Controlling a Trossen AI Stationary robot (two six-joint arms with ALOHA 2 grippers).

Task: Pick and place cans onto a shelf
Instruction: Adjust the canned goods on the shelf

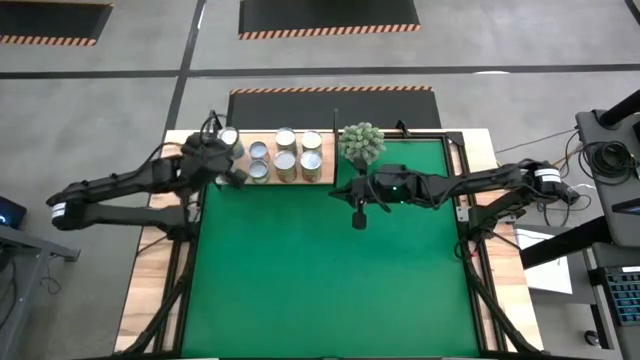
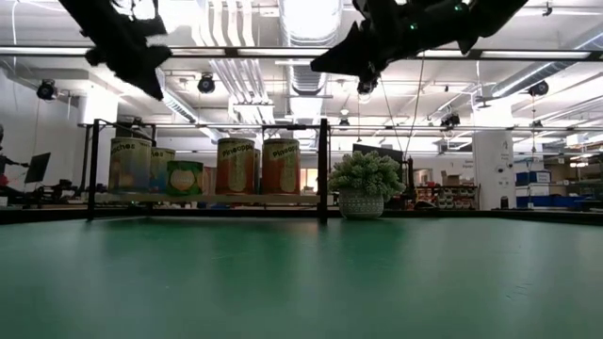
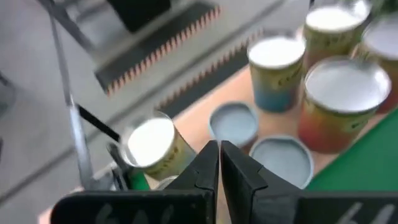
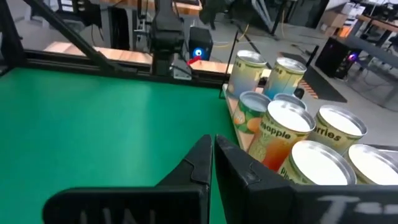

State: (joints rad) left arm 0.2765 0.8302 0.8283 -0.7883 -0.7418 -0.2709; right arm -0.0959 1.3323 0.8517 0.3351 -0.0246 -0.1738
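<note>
1. Shelf: pale wood board at the far edge of the green mat, just left of the plant.
2. Cans: all standing on the shelf in a cluster, left of the plant; silver tops up, two taller cans at the shelf's far left end.
3. Left gripper: over the shelf's left end, beside the leftmost cans; fingers pressed together, holding nothing.
4. Right gripper: above the mat, just in front of the plant, right of the shelf; fingers closed, empty.
5. Low view: both arms raised above the mat, cans lined up left of the plant.
</note>
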